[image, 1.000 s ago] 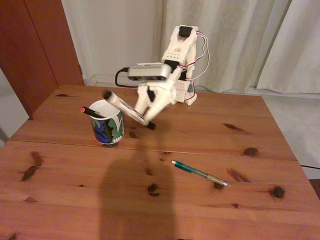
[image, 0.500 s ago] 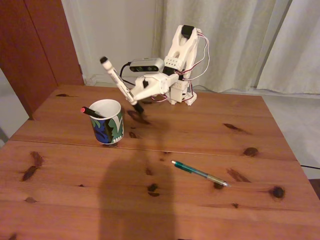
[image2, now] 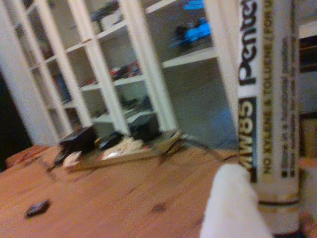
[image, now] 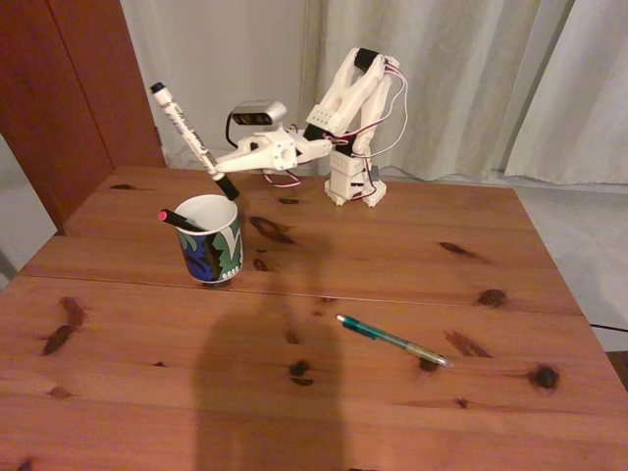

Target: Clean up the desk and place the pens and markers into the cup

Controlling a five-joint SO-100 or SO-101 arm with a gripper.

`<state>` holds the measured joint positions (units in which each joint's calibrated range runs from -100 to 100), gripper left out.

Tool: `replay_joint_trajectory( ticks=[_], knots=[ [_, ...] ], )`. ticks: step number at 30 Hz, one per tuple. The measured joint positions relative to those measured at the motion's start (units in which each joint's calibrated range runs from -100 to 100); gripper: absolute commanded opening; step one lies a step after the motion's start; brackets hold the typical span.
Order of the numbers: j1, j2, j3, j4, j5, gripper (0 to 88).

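Note:
The cup [image: 210, 247], patterned blue and green, stands on the left part of the desk [image: 324, 392]. A black pen with a red end [image: 175, 218] leans in it, poking out to the left. Above and just behind the cup hangs the white marker [image: 188, 139], tilted, its black cap pointing down near the rim. My gripper [image: 216, 165] is shut on its lower part. In the wrist view the marker [image2: 267, 114] stands upright at the right beside one white finger [image2: 233, 208]. The teal pen [image: 391, 340] lies flat on the desk right of centre.
The arm's base [image: 353, 184] sits at the desk's far edge, with curtains behind it. A dark wooden door stands at the far left. White shelves [image2: 124, 74] and small dark objects [image2: 79, 141] show beyond the desk in the wrist view.
The arm has swung left and lifted, carrying the marker from the right of the cup to above its far rim. The marker now stands steeper. Cup and teal pen have not moved.

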<state>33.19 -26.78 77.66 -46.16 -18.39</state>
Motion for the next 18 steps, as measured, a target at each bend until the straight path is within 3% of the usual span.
replay_joint_trajectory(
  ticks=[11, 18],
  knots=[
    [2.13, 15.59, -14.52, 0.00, 0.05, 0.8],
    [2.05, 18.22, -15.63, 0.00, 3.27, 0.8]
  ],
)
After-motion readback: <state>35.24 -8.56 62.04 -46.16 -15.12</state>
